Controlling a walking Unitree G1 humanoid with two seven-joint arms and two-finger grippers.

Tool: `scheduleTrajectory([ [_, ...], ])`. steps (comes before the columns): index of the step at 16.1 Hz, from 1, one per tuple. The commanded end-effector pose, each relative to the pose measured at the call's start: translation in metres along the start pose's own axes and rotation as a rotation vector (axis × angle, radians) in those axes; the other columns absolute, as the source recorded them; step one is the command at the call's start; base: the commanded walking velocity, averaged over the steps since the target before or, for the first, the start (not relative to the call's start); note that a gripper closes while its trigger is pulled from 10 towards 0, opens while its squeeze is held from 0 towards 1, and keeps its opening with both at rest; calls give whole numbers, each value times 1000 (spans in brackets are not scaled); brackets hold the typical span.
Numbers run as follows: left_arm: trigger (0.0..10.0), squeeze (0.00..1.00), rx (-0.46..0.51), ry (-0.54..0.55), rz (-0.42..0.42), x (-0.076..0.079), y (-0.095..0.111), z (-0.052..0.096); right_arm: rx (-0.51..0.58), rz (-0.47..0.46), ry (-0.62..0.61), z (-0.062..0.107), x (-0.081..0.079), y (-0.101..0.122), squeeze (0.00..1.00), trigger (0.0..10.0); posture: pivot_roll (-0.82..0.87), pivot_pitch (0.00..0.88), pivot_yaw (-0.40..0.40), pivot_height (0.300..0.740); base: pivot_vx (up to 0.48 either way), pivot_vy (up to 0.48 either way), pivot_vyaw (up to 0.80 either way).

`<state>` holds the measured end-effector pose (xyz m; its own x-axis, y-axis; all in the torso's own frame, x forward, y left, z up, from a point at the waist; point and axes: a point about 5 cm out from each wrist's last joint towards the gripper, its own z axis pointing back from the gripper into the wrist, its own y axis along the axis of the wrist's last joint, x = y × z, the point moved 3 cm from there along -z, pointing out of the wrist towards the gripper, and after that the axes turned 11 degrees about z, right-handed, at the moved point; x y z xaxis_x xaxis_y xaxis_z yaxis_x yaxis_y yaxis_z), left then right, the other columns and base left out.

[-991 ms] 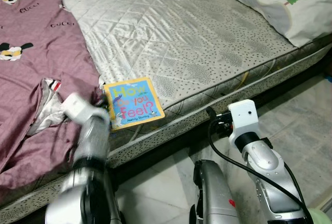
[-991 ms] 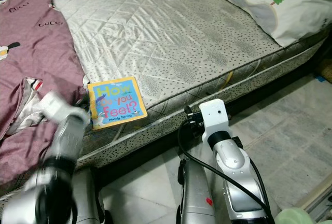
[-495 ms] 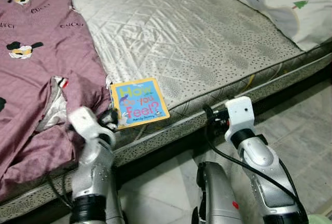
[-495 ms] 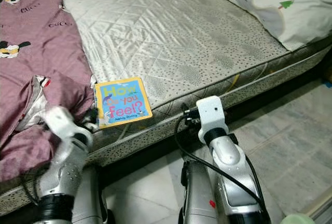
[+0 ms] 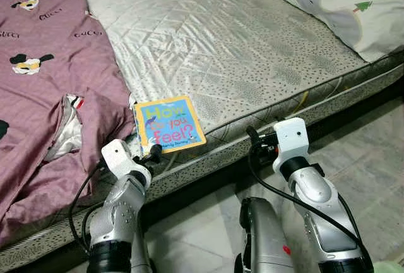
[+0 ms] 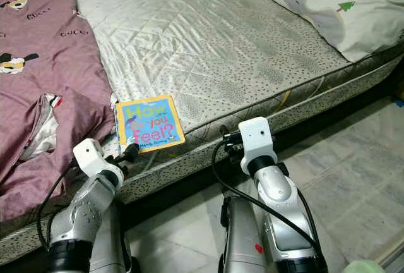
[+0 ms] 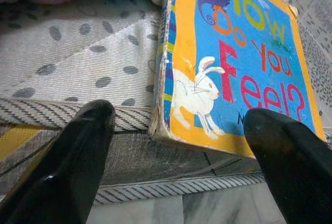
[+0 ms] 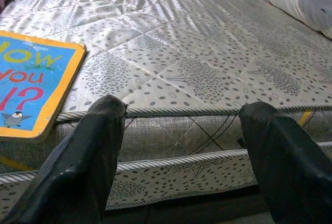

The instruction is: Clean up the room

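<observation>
A: Where is the book [image 5: 169,125] now?

B: It lies flat at the front edge of the mattress [image 5: 252,39], in the lower centre of the left eye view, just beside the purple blanket [image 5: 44,83]. One corner seems to reach the border of the mattress, above the floor [image 5: 372,153].

A: And the grippers?

B: The left gripper [image 7: 181,151] is released, its two black fingers spread wide on both sides of the near edge of the book, below it and not touching. The right gripper [image 8: 192,146] is also released, facing the side of the mattress to the right of the book, and holds nothing.

A: What could go wrong from here?

B: I think the book is thin and flat on a soft surface, so the fingers may close on the mattress seam instead of the cover. A push from below could also slide the book further in, under the fold of the blanket. If it is taken only by the corner, it may tip and drop to the floor.

A: What differs from one second ago?

B: The left arm was blurred and higher, next to the blanket; now it is lower, sharp, and pointed at the book. The whole picture has shifted a little, so the camera moved. The book stays in the same place on the mattress
</observation>
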<state>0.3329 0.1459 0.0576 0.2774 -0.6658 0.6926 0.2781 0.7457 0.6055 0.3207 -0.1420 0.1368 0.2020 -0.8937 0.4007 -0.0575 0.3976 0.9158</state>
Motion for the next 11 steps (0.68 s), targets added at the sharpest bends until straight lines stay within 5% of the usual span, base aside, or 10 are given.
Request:
scheduleTrajectory([
  [1, 10000, 0, -27, -10, 13, 1, 0, -3, -8, -5, -7, 1, 0, -2, 0, 10000, -92, 103, 37, 510, 0, 0, 0],
  [4, 10000, 0, -79, -44, 62, 8, -2, -17, 0, -7, -10, 0, 2, 0, 0, 10000, -103, 103, 35, 510, 0, 0, 0],
  [6, 2863, 0, -139, -41, 88, 7, -8, -24, 13, -19, 1, 2, 2, 4, 0, 10000, -110, 102, 37, 510, 0, 0, 0],
  [11, 1137, 0, -189, -5, 100, 0, -9, -32, 87, -70, 124, 10, -11, 16, 0, 10000, -121, 102, 42, 510, 0, 0, 0],
])
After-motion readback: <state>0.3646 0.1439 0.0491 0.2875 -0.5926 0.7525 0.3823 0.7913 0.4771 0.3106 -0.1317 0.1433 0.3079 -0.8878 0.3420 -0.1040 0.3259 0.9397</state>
